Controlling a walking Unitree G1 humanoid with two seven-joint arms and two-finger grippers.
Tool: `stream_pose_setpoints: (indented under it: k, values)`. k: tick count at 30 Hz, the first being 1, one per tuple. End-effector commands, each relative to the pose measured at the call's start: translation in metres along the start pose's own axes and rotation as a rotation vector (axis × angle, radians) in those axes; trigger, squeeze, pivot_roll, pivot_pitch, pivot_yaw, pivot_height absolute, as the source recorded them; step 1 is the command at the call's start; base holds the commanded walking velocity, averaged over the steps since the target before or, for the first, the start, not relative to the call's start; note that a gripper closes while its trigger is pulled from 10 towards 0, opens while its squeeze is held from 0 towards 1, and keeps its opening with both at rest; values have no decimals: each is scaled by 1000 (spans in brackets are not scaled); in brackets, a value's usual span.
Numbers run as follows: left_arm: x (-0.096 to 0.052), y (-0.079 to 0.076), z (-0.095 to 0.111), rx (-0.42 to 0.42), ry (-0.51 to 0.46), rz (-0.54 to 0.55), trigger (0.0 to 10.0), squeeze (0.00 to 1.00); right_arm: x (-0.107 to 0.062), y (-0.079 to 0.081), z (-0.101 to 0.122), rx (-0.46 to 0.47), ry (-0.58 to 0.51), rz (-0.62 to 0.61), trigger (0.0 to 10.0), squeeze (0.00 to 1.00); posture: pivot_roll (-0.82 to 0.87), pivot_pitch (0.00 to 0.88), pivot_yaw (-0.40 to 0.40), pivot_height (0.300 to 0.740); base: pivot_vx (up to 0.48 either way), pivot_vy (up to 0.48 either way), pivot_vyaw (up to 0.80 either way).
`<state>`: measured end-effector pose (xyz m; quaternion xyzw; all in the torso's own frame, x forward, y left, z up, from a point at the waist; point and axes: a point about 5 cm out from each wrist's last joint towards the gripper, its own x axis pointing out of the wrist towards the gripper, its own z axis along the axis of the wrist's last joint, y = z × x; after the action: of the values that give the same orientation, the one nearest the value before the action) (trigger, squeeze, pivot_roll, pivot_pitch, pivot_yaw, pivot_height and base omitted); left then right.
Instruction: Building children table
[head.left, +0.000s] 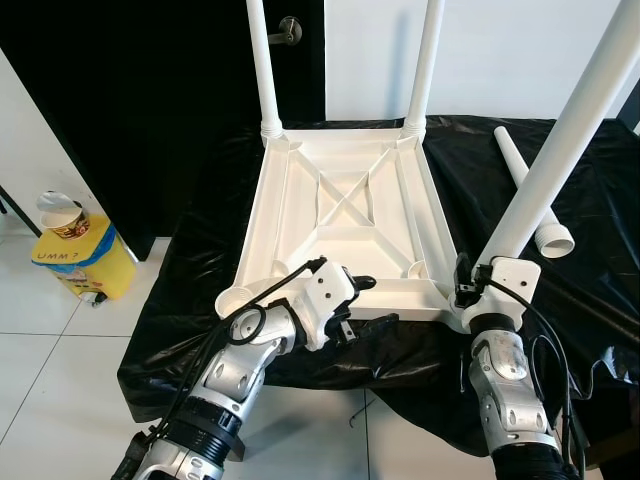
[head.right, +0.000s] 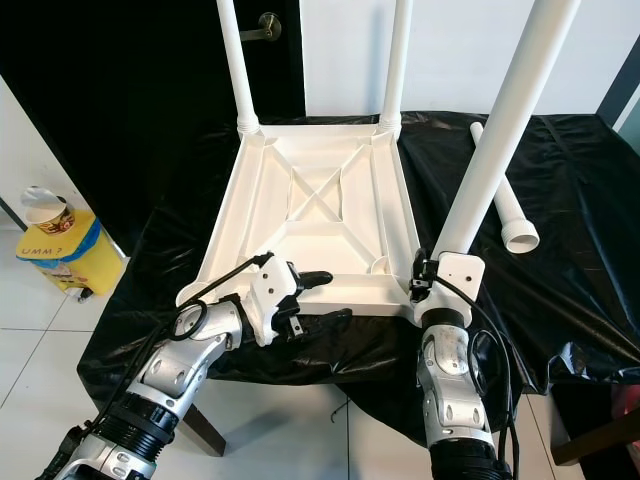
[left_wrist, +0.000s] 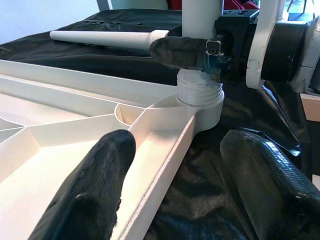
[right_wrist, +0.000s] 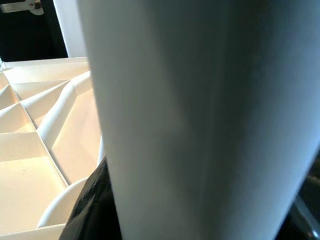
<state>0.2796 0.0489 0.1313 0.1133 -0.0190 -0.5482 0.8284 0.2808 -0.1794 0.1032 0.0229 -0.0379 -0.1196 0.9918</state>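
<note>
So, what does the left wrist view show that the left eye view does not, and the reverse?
The left wrist view shows the screw thread at the base of the leg, entering the corner socket. The left eye view shows two standing far legs, the yellow box and the door handle. Both show the upturned tabletop, the loose leg and the black sheet.

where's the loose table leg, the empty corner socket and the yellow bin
loose table leg (head.left: 524, 183), left eye view, mid-shaft.
empty corner socket (head.left: 234, 298), left eye view, its round rim.
yellow bin (head.left: 85, 262), left eye view, front face.
</note>
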Motion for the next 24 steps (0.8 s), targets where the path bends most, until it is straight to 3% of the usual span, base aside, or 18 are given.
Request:
stream_pose_setpoints:
  k: [1,5,6,7,8,9,21,22,23,24]
  values:
    - [-2,-3,-3,-15,10,-2,10000,0,-13,-2,-30,4,158,-35,10000,0,-49,0,12,740,0,0,0]
    - [-4,-6,-7,-21,22,5,10000,0,-14,0,-28,-7,159,-48,10000,0,-48,0,6,740,0,0,0]
    - [-5,-7,-9,-25,25,8,10000,0,-15,0,-26,-14,154,-54,10000,169,-45,0,-1,740,0,0,0]
    - [-5,-7,-9,-25,25,8,10000,0,-15,0,-26,-14,154,-54,10000,169,-45,0,-1,740,0,0,0]
    - [-5,-8,-8,-32,20,12,10000,0,-14,0,-25,-22,145,-59,10000,835,-42,0,-6,740,0,0,0]
    - [-5,-8,-7,-34,15,16,10000,0,-14,-1,-23,-28,137,-62,10000,1000,-40,0,-12,740,0,0,0]
    - [-4,-7,-3,-30,1,35,10000,0,-8,-8,-6,-17,36,38,10000,1000,-35,0,-28,740,0,0,0]
    - [-5,-7,-3,-29,1,36,10000,0,-6,-12,-2,-11,15,87,10000,412,-34,0,-26,740,0,0,0]
    - [-5,-7,-3,-29,1,36,10000,0,-6,-12,-2,-11,15,87,10000,412,-34,0,-26,740,0,0,0]
    - [-7,-6,-2,-27,1,36,10000,0,-3,-18,4,-11,-12,190,10000,0,-33,0,-24,740,0,0,0]
